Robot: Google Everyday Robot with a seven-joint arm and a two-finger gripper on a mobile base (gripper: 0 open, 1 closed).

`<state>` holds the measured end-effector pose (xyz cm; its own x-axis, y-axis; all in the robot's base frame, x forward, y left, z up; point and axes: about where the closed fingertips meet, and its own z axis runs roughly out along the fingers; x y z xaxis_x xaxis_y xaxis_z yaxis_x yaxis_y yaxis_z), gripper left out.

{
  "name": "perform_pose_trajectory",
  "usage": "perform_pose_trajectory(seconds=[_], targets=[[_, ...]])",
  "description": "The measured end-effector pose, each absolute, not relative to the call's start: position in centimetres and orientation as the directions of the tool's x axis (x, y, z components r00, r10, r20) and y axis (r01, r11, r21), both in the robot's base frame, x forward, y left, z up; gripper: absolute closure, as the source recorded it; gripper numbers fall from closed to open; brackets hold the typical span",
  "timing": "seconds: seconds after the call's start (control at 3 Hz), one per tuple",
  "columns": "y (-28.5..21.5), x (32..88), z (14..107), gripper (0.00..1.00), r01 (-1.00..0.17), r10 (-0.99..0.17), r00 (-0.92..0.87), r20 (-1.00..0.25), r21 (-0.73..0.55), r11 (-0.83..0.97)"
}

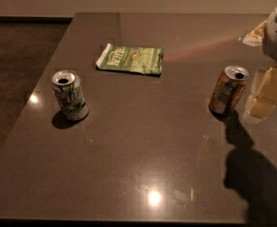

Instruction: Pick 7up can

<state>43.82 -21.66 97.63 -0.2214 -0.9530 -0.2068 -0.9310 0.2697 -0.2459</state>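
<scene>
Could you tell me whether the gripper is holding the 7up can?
No, the 7up can stands upright on the left of the table, while the gripper hangs far right beside the orange-brown can.

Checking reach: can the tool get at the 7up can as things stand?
Probably yes: the tool hangs at the right edge beside the brown can; only that can and table lie between it and the 7up can.
</scene>
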Motion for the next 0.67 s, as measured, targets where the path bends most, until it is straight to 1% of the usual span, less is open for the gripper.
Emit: perform_pose_trajectory(seconds=[0.33, 0.67], targets=[[-21.7, 43.8, 97.6, 0.0, -0.931, -0.953, -0.221, -0.207, -0.246, 0.27], [-20.1, 44.7, 98.0, 0.0, -0.932, -0.946, -0.187, -0.266, -0.257, 0.256]])
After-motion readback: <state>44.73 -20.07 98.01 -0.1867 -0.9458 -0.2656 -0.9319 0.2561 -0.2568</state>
